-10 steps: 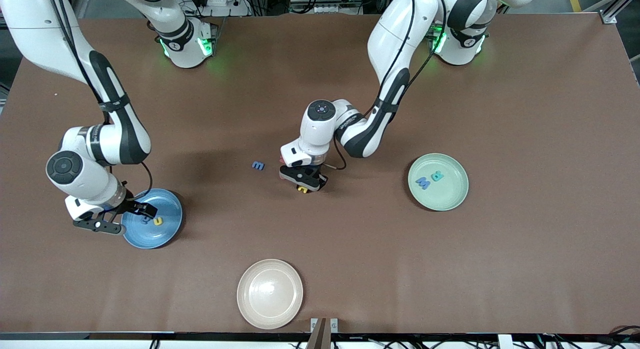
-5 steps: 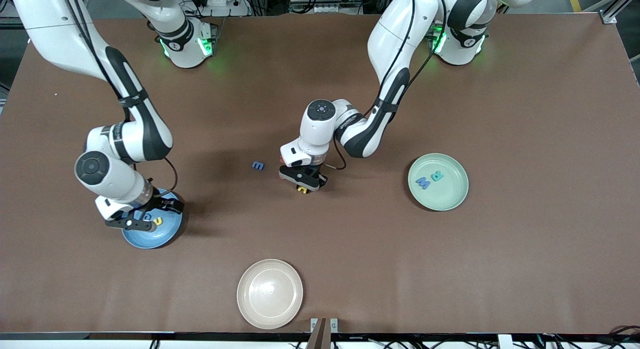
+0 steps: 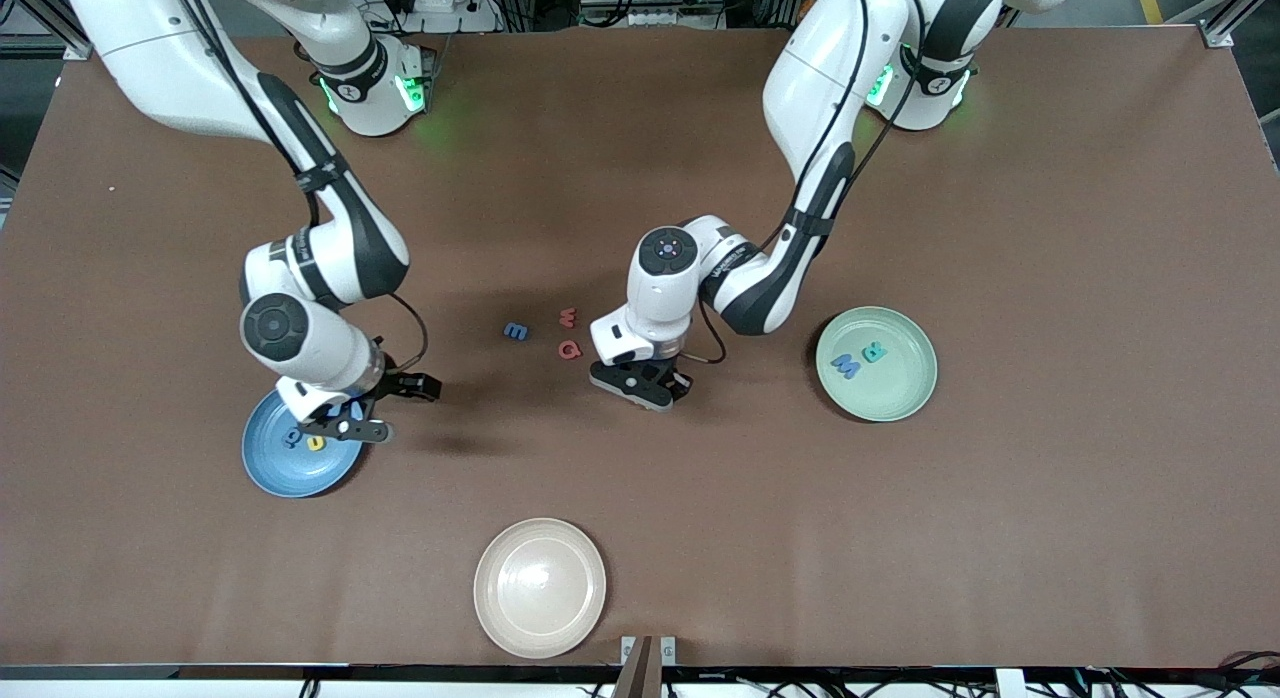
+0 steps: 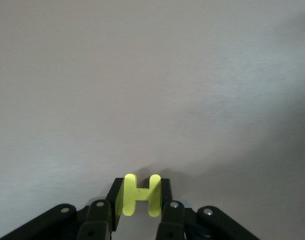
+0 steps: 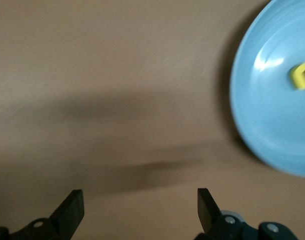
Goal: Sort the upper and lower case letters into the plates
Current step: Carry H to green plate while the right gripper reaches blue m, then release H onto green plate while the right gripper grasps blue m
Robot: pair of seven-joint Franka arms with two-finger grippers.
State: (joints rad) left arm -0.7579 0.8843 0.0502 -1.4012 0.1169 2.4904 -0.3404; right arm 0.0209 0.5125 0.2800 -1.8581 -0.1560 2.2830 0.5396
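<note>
Right claw (image 3: 385,406) has moved off the blue plate (image 3: 270,468) toward mid-tabletop, jaws wide and empty, so that drop is done. Left claw (image 3: 645,386) has lifted, clamped on the yellow H (image 4: 138,195); it goes to a plate next. Its move exposes red w (image 3: 568,317) and Q (image 3: 569,350) beside blue m (image 3: 516,330), all unsorted. Blue plate: yellow u (image 3: 316,442), blue letter (image 3: 292,439). Beige plate (image 3: 540,588), front edge: empty. Green plate (image 3: 905,393): M (image 3: 846,365), R (image 3: 875,353).

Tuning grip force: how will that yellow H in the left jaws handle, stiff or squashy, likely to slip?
The yellow H keeps straight edges while pinched in the left gripper, so probably fairly stiff. It is small and thin, likely very light. Only its side bars are gripped, so it might twist or slip.
</note>
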